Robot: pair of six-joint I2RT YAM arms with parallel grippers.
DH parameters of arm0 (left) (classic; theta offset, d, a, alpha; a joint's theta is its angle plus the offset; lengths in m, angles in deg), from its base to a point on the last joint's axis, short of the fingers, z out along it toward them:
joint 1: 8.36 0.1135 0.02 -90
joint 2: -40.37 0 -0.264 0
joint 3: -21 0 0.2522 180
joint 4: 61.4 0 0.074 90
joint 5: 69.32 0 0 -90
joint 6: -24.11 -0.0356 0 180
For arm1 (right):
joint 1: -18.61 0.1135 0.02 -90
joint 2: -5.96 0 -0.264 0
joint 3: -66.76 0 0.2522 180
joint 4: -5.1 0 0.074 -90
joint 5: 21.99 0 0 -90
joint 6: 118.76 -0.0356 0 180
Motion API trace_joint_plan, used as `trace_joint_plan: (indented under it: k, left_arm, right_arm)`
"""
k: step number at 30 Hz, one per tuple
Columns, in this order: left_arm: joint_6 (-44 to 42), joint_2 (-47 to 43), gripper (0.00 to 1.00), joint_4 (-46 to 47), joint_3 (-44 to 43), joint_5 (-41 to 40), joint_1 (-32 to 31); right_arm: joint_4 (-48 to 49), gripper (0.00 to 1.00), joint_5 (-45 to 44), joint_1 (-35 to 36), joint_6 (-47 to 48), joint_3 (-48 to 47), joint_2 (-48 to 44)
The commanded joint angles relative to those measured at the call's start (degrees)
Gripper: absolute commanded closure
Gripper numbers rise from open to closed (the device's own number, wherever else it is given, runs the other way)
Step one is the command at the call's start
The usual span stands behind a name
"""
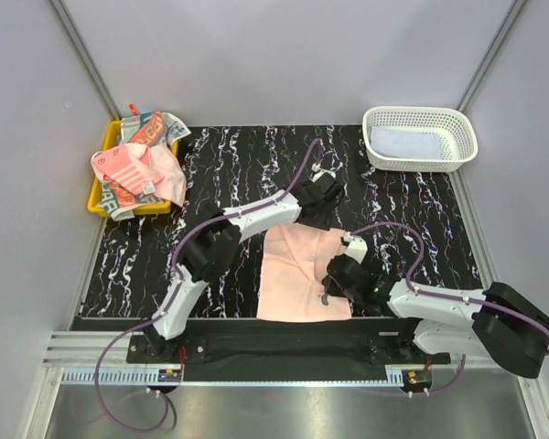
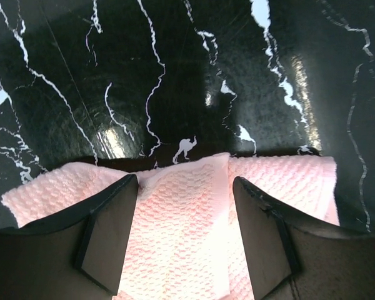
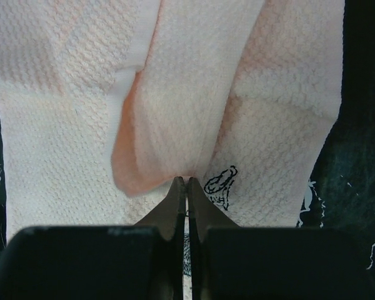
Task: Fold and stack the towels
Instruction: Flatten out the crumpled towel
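Right hand (image 3: 187, 187) seemingly pinches one pink towel (image 3: 81, 94); left hand (image 2: 186, 187) spread over its far edge.

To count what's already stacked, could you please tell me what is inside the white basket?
A pale blue-white towel lies flat inside the white basket, covering most of its floor. Whether another towel lies under it cannot be seen.

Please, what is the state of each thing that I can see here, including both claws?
Left claw: open, over the pink towel's far edge.
Right claw: shut on a raised fold of it.
Pink towel: spread on table, creased.
Pale towel: folded, in white basket.
Other towels: crumpled heap in yellow tray.
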Motion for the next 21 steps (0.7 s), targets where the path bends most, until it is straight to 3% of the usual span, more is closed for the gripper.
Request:
trace_joint_plan:
  k: [1, 7, 13, 19, 21]
  left_arm:
    - [1.28, 0.31, 0.33, 0.37, -2.54, -5.75, -0.65]
    - [1.81, -0.38, 0.34, 0.2, -1.66, -13.21, -1.44]
    - [1.72, -6.88, 0.3, 0.03, -1.31, -18.23, -1.44]
    - [0.49, -8.3, 0.38, -2.43, -4.12, -11.93, -2.67]
    - [0.93, -7.42, 0.48, -2.53, -4.3, -9.46, -3.37]
  right_arm:
    - [1.58, 1.0, -1.99, 0.03, -0.91, 0.32, 1.0]
    - [2.11, 1.0, -1.29, 0.03, -0.65, 0.32, 2.31]
    - [3.95, 1.0, -1.11, 0.03, -0.47, 0.15, 2.93]
    - [3.16, 1.0, -1.28, 0.03, -0.21, -0.12, 1.7]
    - [2.99, 1.0, -1.46, 0.03, -0.21, 0.06, 0.82]
